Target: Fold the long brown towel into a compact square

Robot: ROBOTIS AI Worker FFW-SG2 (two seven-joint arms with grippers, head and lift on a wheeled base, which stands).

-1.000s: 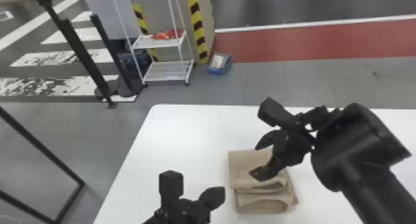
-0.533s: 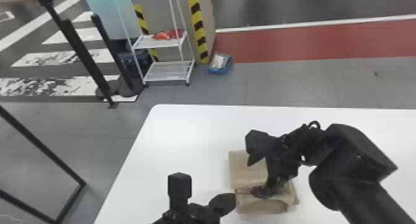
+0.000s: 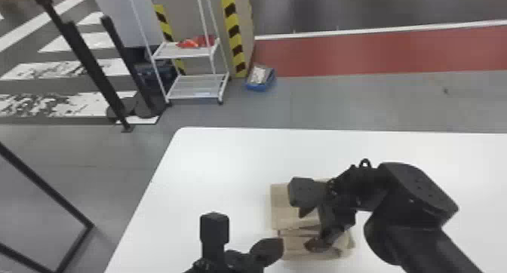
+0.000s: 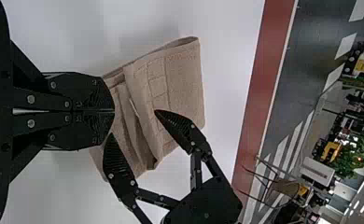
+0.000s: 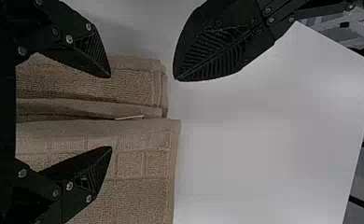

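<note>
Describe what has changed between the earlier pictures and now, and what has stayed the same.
The right gripper has moved over the towel toward the robot and to its left; the left gripper has shifted slightly to the robot's right. Nothing has visibly been taken hold of or let go. The towel lies folded as before on the table.

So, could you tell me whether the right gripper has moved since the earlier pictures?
Yes: in the head view, the right gripper has moved away from the far edge of the white table, toward the robot.
</note>
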